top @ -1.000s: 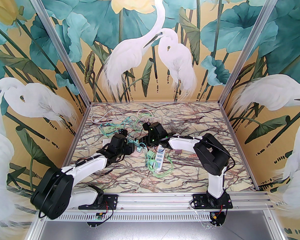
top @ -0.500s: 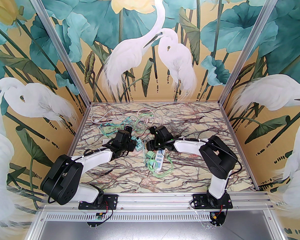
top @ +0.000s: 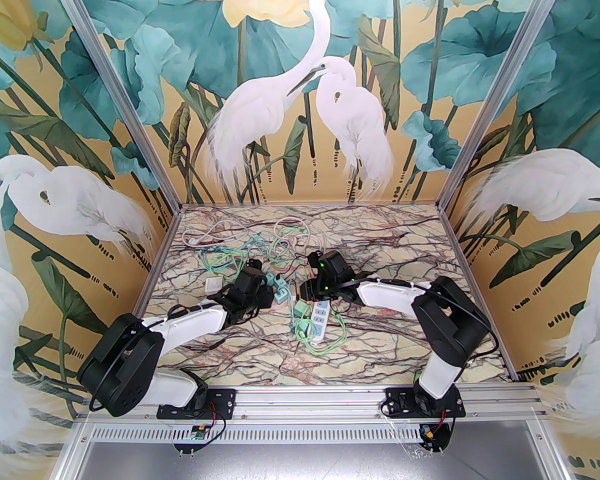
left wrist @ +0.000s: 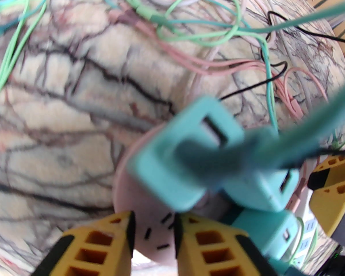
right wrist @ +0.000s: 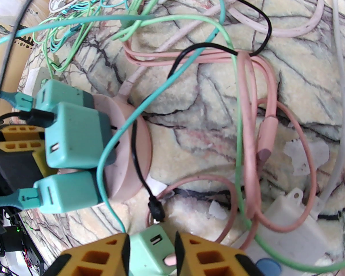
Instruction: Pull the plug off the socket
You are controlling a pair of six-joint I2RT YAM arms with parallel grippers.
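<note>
- Top view: both arms reach to the middle of the marbled bench (top: pixel 380 248). The left tool (top: pixel 269 295) and right tool (top: pixel 304 290) face each other closely, over a cluster of teal plugs (top: pixel 280 293). A white strip (top: pixel 320 320) lies just nearer the arm bases. Loose cables (top: pixel 240 253) tangle on the far side. How wide either tool stands cannot be told from here.
- Left wrist: the left tool (left wrist: pixel 153 226) is narrow. Its yellow fingers (left wrist: pixel 97 246) pinch the rim of the round pink socket (left wrist: pixel 149 211). The teal plugs (left wrist: pixel 184 159) stick out of the socket's face, blurred, with a teal lead running off the nearest. The right tool's yellow fingers (left wrist: pixel 333 188) show at the right edge, near the plugs.
- Right wrist: the right tool (right wrist: pixel 152 237) is narrow, clamped on a mint plug (right wrist: pixel 152 249) whose USB port faces the camera. What the mint plug sits in cannot be told. The socket (right wrist: pixel 132 154) is to the left with three teal plugs (right wrist: pixel 74 136) seated in it. The left tool's fingers (right wrist: pixel 20 145) are behind them. A black lead (right wrist: pixel 156 211) ends just beside the mint plug. The strip (right wrist: pixel 290 220) lies at lower right.
</note>
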